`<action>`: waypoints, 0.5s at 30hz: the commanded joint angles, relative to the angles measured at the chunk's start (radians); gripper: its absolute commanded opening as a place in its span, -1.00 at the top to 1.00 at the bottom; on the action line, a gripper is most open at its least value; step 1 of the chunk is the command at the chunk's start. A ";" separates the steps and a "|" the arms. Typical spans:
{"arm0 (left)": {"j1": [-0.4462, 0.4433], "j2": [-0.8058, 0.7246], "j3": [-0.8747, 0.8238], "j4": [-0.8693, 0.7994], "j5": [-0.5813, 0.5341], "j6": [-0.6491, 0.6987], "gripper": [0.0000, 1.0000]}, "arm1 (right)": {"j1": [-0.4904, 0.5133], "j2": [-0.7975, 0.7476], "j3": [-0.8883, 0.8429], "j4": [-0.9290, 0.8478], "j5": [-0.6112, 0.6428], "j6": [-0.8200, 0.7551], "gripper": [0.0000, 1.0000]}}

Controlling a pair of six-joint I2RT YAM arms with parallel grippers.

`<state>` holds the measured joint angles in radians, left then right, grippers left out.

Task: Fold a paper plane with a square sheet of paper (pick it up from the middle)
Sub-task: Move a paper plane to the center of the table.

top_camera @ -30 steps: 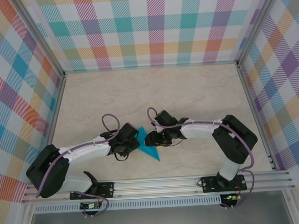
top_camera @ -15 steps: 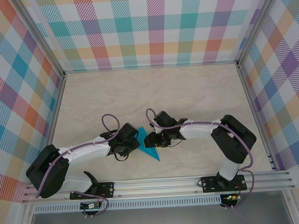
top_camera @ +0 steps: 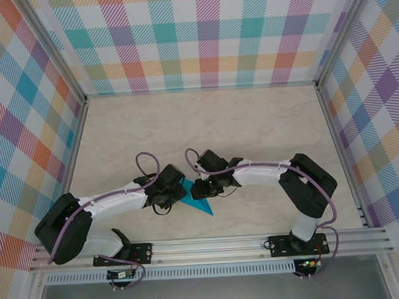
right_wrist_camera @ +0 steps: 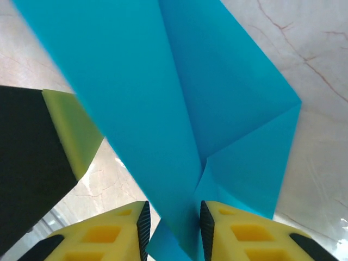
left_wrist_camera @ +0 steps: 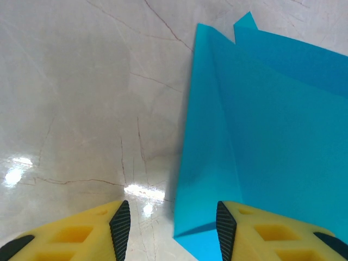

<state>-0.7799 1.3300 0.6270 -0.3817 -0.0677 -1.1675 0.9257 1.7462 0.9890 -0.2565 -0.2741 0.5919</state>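
The teal-blue sheet of paper (top_camera: 202, 204), part folded with creases, lies on the table near the front between the two arms. In the left wrist view the paper (left_wrist_camera: 272, 136) shows a raised folded flap; my left gripper (left_wrist_camera: 173, 228) is open, its jaws straddling the paper's left edge and corner. My right gripper (right_wrist_camera: 173, 228) has its jaws close together on either side of a standing fold of the paper (right_wrist_camera: 163, 98), with a small gap still at the left pad. From above, the left gripper (top_camera: 178, 190) and right gripper (top_camera: 196, 187) nearly meet over the paper.
The left gripper's finger (right_wrist_camera: 70, 130) stands just beside the paper in the right wrist view. Checked walls enclose the marble table (top_camera: 205, 129), and an aluminium rail (top_camera: 210, 245) runs along the front.
The right gripper has shifted slightly left toward the left gripper and its jaws have narrowed around the raised fold. The left arm has stayed still.
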 commanded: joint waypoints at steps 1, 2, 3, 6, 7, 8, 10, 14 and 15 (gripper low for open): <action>0.012 -0.024 -0.009 -0.003 0.002 -0.013 0.04 | 0.026 0.033 0.044 -0.086 0.075 -0.039 0.38; 0.012 -0.027 -0.009 -0.003 -0.002 -0.016 0.05 | 0.031 0.035 0.049 -0.089 0.080 -0.041 0.39; 0.011 -0.030 -0.010 -0.005 -0.003 -0.016 0.04 | 0.035 0.037 0.052 -0.091 0.086 -0.041 0.39; 0.011 -0.044 -0.016 -0.006 -0.010 -0.018 0.04 | 0.051 0.045 0.069 -0.114 0.127 -0.043 0.37; 0.011 -0.049 -0.018 -0.006 -0.011 -0.019 0.04 | 0.054 0.050 0.075 -0.124 0.138 -0.045 0.35; 0.012 -0.053 -0.019 -0.007 -0.012 -0.020 0.05 | 0.056 0.054 0.078 -0.130 0.145 -0.045 0.33; 0.012 -0.061 -0.024 -0.009 -0.015 -0.021 0.04 | 0.062 0.055 0.080 -0.133 0.145 -0.053 0.28; 0.012 -0.076 -0.035 -0.007 -0.022 -0.027 0.04 | 0.067 0.046 0.080 -0.133 0.135 -0.063 0.16; 0.011 -0.077 -0.036 -0.006 -0.022 -0.029 0.04 | 0.068 0.046 0.080 -0.135 0.135 -0.064 0.16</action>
<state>-0.7799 1.2713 0.6098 -0.3824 -0.0715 -1.1812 0.9840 1.7905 1.0428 -0.3618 -0.1486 0.5545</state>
